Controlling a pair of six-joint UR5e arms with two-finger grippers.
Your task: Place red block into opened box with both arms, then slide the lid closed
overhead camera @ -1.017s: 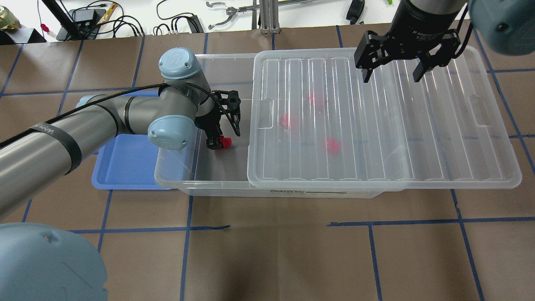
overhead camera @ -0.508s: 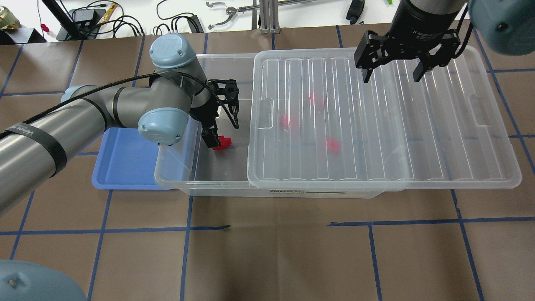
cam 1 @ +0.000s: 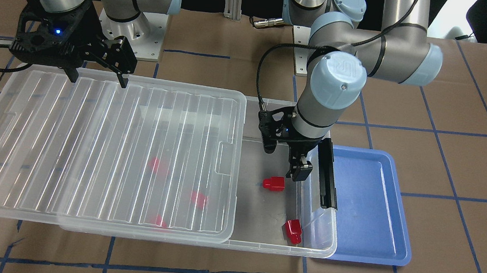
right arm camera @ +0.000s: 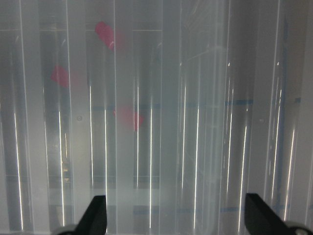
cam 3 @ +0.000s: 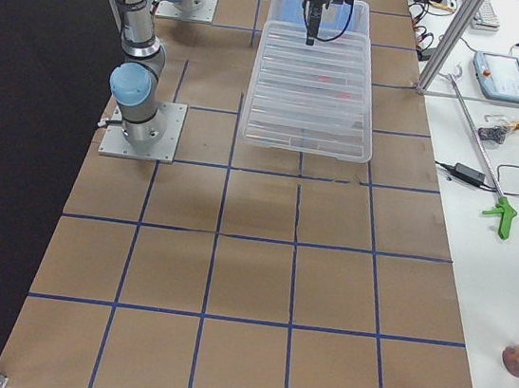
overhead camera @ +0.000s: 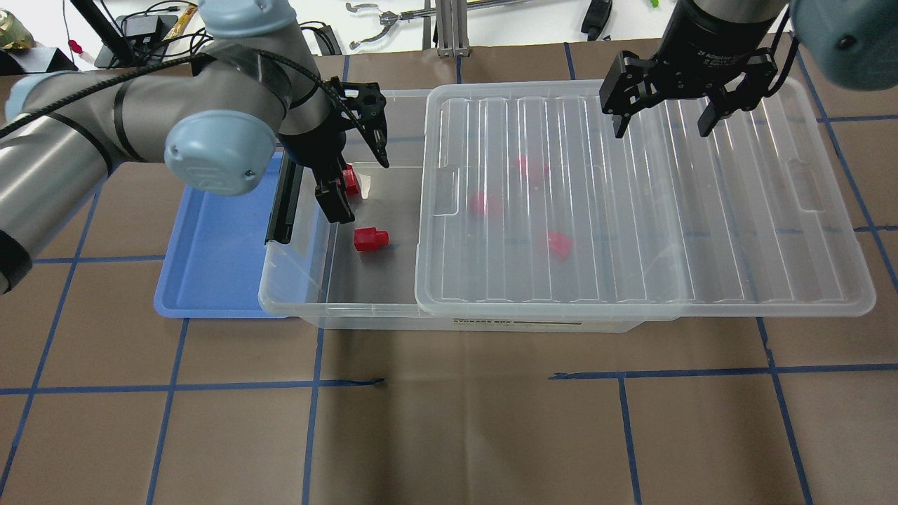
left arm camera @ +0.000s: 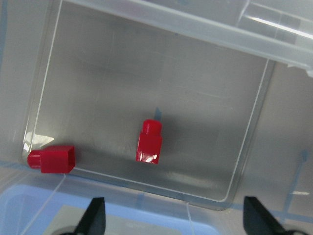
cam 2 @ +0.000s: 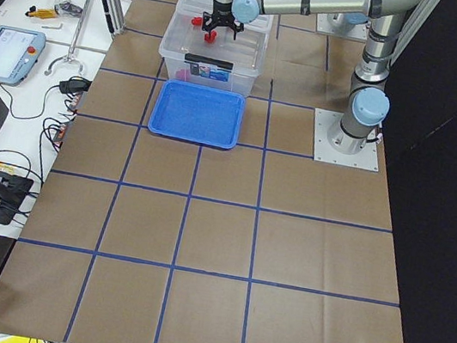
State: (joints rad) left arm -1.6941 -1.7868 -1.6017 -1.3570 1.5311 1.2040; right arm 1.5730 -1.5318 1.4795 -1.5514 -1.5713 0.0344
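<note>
Left pincer [overhead camera: 365, 192] half-masks one block [cam 1: 293, 232] overhead — not frontally.

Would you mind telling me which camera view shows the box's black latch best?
Exterior front-facing: the latch shows nearly full length, large and unobstructed. Overhead shows it with its far end cut off by the left arm. Exterior left shows it tiny. The other views miss it.

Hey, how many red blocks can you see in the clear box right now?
5 red blocks. Two lie in the box's uncovered end: one mid-floor, one in the corner beside the black latch. Three show blurred through the lid. More could hide under it.
</note>
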